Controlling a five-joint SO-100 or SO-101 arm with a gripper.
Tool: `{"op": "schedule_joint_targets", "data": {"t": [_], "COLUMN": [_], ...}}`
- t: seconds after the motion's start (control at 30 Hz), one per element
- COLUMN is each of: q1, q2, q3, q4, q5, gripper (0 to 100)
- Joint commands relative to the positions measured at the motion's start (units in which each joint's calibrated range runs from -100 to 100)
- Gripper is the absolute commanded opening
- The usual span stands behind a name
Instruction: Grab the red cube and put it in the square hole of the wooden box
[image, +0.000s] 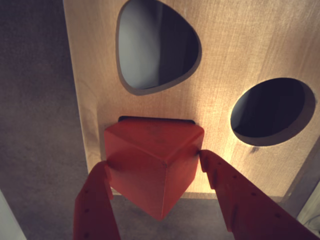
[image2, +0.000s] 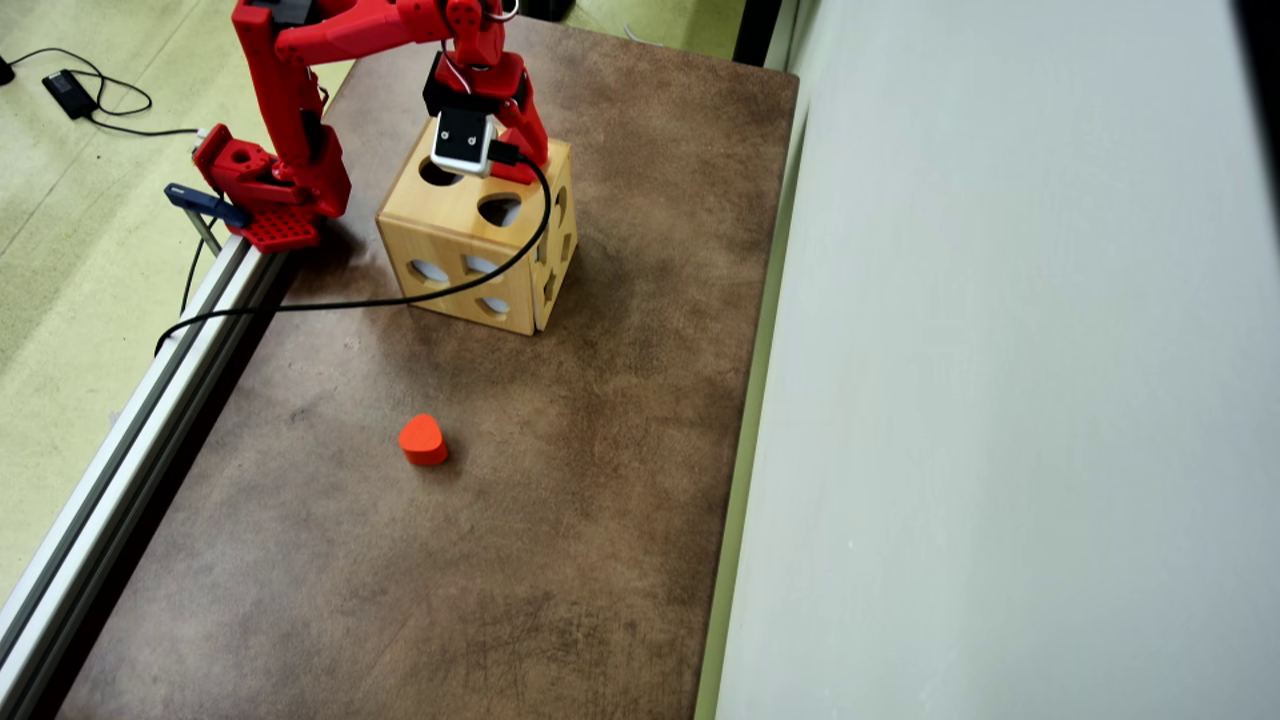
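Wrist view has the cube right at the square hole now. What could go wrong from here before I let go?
1. The red cube sits turned in the pincer, one edge pointing at the camera, so it may not line up with the square hole and could jam on the rim.
2. Only a dark sliver of that hole shows behind the cube; released now, it might rest on the wooden box top or slide off.
3. The rounded hole lies close above.
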Motion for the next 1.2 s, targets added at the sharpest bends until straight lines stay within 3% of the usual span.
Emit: {"op": "schedule_joint_targets", "data": {"t": [0.0,0.13,0.8,1.17], "q1": [-0.2,-0.2,0.2,0.3], "q2": [3.1,3.6,-2.2,-7.9], "q3": [0.2,0.3,0.0,0.6], "q4": [-4.3,-8.0,-7.7,-7.3], "q5": [1.9,4.5,6.9,7.1], "gripper": [28,28,27,3]}}
